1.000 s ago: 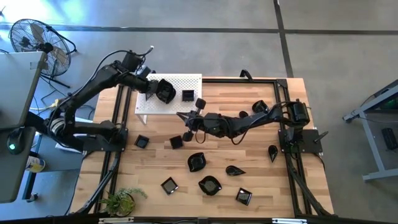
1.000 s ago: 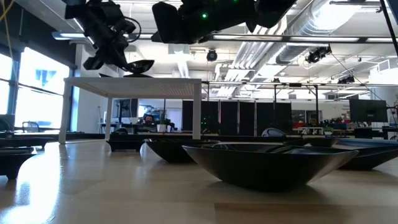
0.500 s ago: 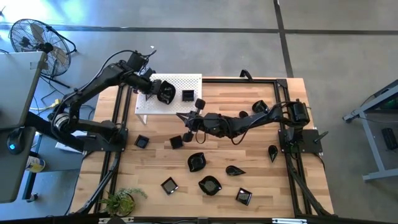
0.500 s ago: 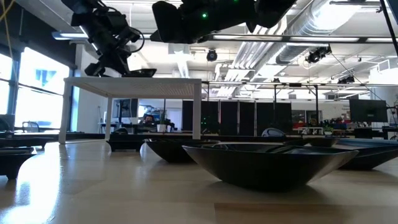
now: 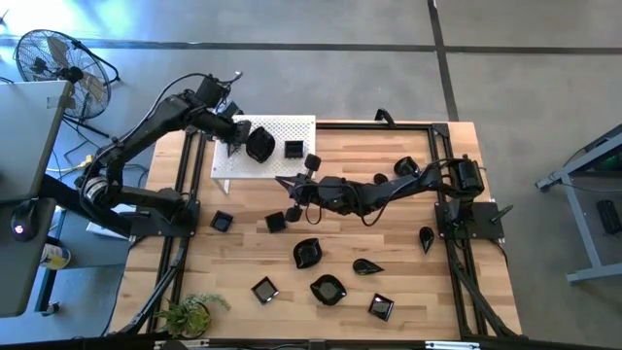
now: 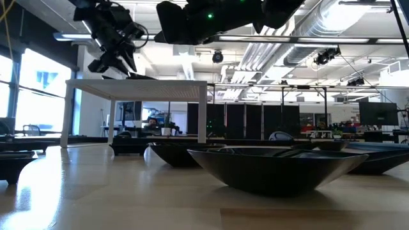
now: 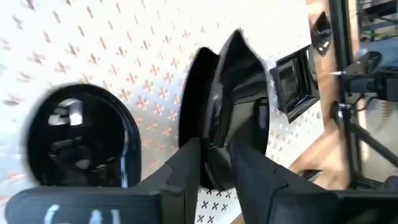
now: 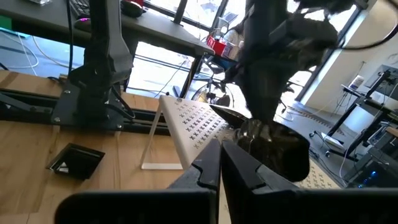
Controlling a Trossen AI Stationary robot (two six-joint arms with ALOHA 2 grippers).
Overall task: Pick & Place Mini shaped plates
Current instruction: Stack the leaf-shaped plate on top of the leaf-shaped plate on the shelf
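My left gripper (image 7: pixel 214 171) pinches a black bowl (image 7: pixel 227 115) by its rim over the white board (image 5: pixel 292 129); it may slip and knock the round plate (image 7: pixel 78 137) beside it. My right gripper (image 8: pixel 219 163), fingers pressed together, waits mid-table.

No text, label, brand or number can be read in any view.

You are in an open-plan lab or workshop. Exposed ceiling ducts (image 6: pixel 332 29), a concrete floor (image 5: pixel 369 68) and a floor fan (image 5: pixel 49 58) surround your wooden worktop (image 5: pixel 389 243).
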